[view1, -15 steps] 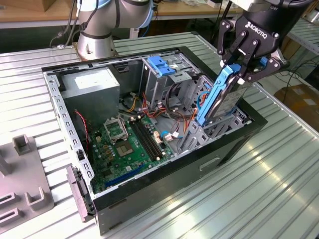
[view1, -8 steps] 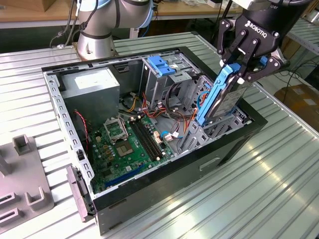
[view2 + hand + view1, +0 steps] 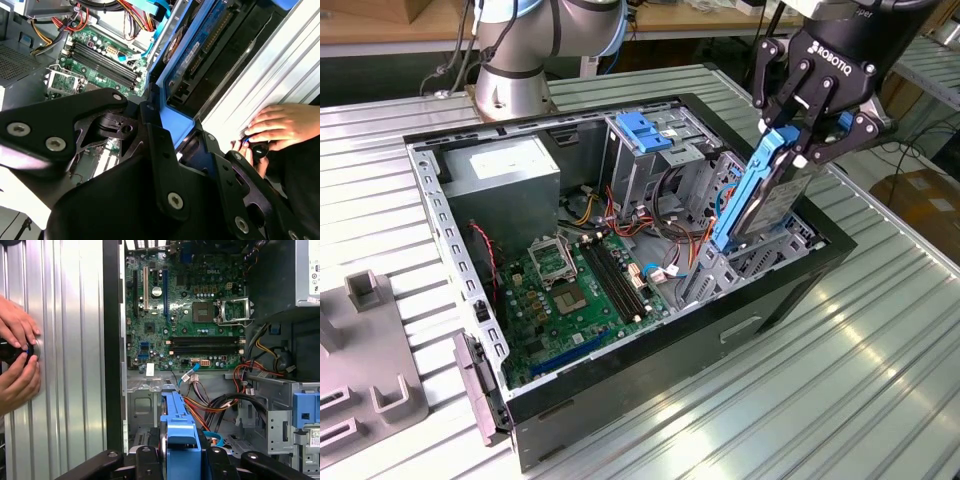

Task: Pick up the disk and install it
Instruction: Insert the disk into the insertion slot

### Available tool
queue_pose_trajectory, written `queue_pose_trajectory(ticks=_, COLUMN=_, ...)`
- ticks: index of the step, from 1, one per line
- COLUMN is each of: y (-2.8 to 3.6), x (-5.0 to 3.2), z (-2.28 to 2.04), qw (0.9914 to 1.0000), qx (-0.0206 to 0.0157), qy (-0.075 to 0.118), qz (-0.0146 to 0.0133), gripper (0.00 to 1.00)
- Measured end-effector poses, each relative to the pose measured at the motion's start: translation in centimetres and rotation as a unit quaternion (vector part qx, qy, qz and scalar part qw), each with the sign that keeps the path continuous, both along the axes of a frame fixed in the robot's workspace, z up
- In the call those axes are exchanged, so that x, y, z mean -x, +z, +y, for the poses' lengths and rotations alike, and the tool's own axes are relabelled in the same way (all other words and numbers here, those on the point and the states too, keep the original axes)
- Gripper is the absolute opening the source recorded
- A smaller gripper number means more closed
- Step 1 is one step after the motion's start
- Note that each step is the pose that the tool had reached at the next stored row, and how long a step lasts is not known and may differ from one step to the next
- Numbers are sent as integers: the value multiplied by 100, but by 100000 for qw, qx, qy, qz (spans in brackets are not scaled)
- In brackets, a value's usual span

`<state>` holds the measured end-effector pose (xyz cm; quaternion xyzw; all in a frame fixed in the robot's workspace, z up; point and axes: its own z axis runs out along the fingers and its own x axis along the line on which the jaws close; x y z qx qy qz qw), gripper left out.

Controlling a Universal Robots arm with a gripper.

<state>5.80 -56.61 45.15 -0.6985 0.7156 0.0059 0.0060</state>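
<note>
My gripper (image 3: pixel 798 146) is shut on the top end of the disk (image 3: pixel 766 197), a grey drive in a light blue carrier rail. The disk hangs steeply tilted, its lower end reaching into the drive bay (image 3: pixel 772 252) at the end of the open computer case (image 3: pixel 620 372) on the exterior view's right. In both wrist views the blue rail runs between my black fingers: the disk (image 3: pixel 197 47) above the bay in the second wrist view, and the disk (image 3: pixel 179 432) held by the gripper (image 3: pixel 181 456) in the first wrist view.
Inside the case lie the green motherboard (image 3: pixel 570 290), a power supply (image 3: pixel 505 175), coloured cables and a metal drive cage with a blue handle (image 3: pixel 645 130). A person's hands (image 3: pixel 17 355) rest on the ribbed table beside the case. A grey fixture (image 3: pixel 360 370) stands at the exterior view's left.
</note>
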Motion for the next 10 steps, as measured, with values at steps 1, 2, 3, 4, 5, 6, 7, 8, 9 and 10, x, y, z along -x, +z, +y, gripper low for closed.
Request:
queue_pose_trajectory(ticks=1, y=-2, x=0, z=0, qw=100000, qx=1, qy=-1, qz=0, gripper=37)
queue_pose_trajectory(ticks=2, y=-5, x=0, z=0, qw=100000, qx=-2, qy=-2, qz=0, gripper=37)
queue_pose_trajectory(ticks=3, y=-14, x=0, z=1, qw=100000, qx=15, qy=-3, qz=2, gripper=37)
queue_pose_trajectory(ticks=4, y=-28, x=0, z=0, qw=100000, qx=14, qy=-1, qz=1, gripper=37)
queue_pose_trajectory(ticks=5, y=-41, x=0, z=1, qw=100000, qx=15, qy=0, qz=1, gripper=37)
queue_pose_trajectory(ticks=6, y=-49, x=0, z=0, qw=100000, qx=11, qy=-2, qz=1, gripper=37)
queue_pose_trajectory(ticks=7, y=-58, x=0, z=0, qw=100000, qx=10, qy=-1, qz=0, gripper=37)
queue_pose_trajectory(ticks=8, y=-70, x=0, z=0, qw=100000, qx=17, qy=-2, qz=-1, gripper=37)
queue_pose_trajectory(ticks=9, y=-79, x=0, z=0, qw=100000, qx=15, qy=-1, qz=-1, gripper=37)
queue_pose_trajectory(ticks=10, y=-88, x=0, z=0, qw=100000, qx=13, qy=-1, qz=0, gripper=37)
